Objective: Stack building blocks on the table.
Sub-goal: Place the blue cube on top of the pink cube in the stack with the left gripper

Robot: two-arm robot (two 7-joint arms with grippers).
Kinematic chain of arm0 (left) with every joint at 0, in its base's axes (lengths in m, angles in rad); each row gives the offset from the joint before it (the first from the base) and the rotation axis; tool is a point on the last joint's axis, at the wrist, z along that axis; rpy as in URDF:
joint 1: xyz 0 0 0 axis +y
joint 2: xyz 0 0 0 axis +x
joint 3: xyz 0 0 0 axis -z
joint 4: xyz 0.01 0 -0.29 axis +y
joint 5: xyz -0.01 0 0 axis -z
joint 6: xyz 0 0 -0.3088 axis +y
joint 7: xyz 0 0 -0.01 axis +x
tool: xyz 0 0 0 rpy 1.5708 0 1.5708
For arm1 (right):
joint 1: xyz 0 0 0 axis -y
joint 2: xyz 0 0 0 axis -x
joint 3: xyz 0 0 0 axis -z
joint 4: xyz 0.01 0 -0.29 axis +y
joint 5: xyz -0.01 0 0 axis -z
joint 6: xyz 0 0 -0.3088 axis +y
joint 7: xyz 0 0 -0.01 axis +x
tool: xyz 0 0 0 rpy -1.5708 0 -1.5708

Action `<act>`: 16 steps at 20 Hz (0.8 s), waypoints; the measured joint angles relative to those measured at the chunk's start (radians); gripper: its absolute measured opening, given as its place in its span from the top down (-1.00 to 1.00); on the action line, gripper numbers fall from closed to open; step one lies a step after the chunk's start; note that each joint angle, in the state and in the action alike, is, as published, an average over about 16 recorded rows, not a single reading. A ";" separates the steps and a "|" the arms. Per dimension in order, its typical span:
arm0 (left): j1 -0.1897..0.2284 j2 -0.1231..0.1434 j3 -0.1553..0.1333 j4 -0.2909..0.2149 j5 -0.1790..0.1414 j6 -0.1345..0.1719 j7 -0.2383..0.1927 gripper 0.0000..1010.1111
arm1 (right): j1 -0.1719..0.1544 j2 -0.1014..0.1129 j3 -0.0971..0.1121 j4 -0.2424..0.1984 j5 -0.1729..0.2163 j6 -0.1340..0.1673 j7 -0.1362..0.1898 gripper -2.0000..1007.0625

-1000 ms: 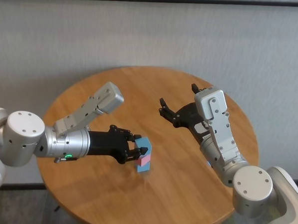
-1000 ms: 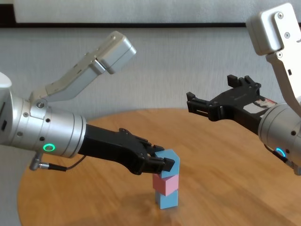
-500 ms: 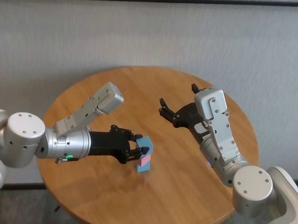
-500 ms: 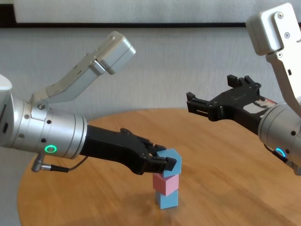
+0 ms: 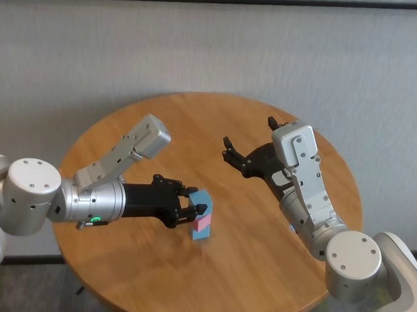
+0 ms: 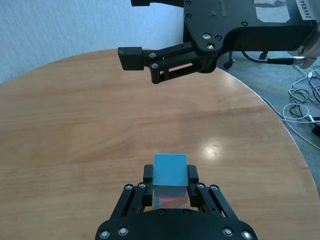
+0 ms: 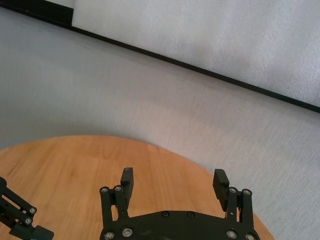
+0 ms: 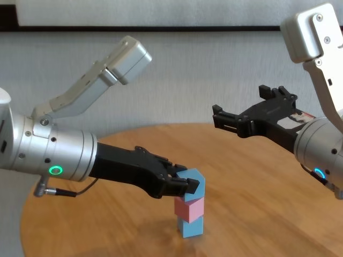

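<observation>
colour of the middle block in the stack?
Pink, between two light blue blocks; clearest in the chest view.

A grey wall point(image 5: 214, 51) stands behind; cables point(image 6: 305, 107) lie on the floor.

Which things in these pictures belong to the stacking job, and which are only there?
Belong to the job:
- top light blue block, held by the left gripper
- pink block under it
- bottom light blue block
- table

Only there:
- right gripper, open, raised above the table
- cables on the floor
</observation>
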 joint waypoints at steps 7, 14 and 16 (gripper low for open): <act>0.003 0.003 -0.002 -0.003 -0.002 -0.001 0.002 0.21 | 0.000 0.000 0.000 0.000 0.000 0.000 0.000 -1.00; 0.004 0.003 -0.003 -0.002 -0.002 -0.006 0.000 0.21 | 0.000 0.000 0.000 0.000 0.000 0.000 0.000 -1.00; 0.004 0.003 -0.003 -0.001 -0.002 -0.007 0.000 0.21 | 0.000 0.000 0.000 0.000 0.000 0.000 0.000 -1.00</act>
